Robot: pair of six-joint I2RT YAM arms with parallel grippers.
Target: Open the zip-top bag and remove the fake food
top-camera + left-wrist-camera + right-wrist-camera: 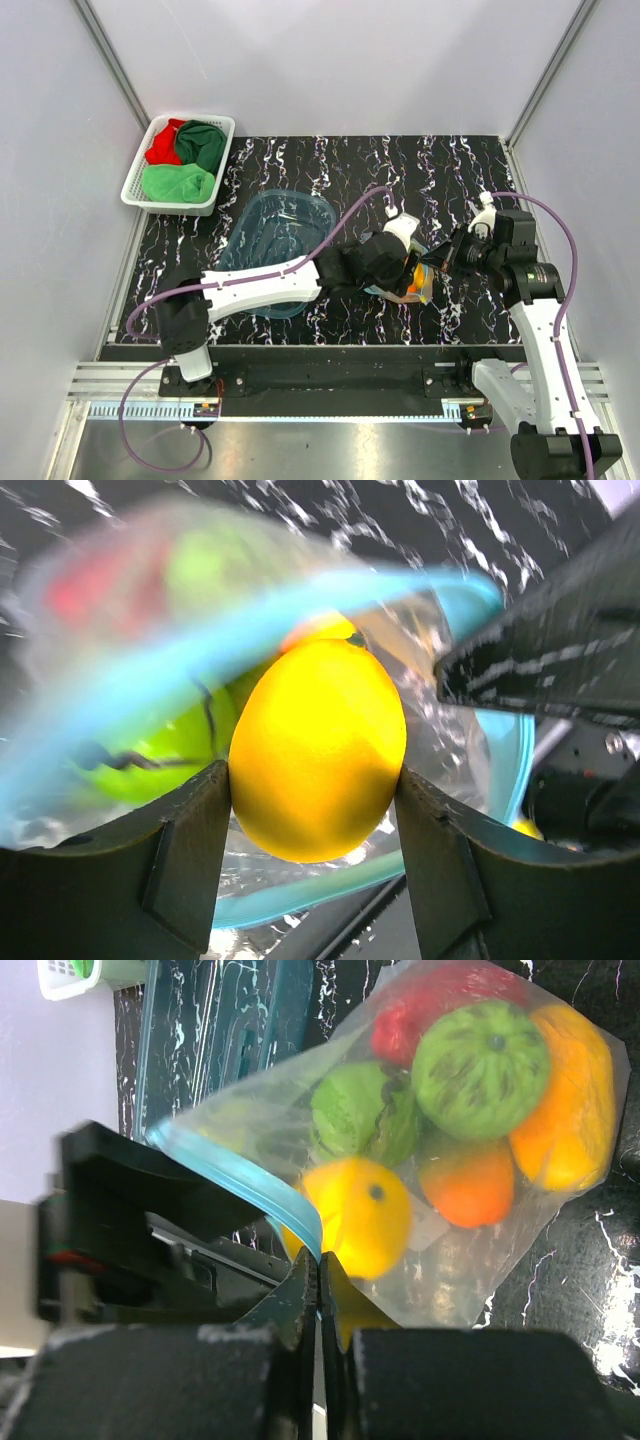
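Observation:
The zip-top bag (455, 1270) lies on the black marbled table, and its teal zip strip (240, 1175) stands parted at the mouth. My right gripper (319, 1265) is shut on that strip at the bag's rim. Inside the clear plastic I see fake food: a red piece (430, 1005), a green one (480, 1055), an orange one (470, 1180) and others. My left gripper (313, 780) reaches into the mouth and is shut on a yellow lemon (318, 750). From above, the two grippers meet at the bag (420, 285), left (408, 262) and right (440, 262).
A translucent blue tub (275, 245) sits left of the bag, partly under my left arm. At the back left, a white basket (135, 190) holds red and green cloths. Grey walls close in the table on three sides.

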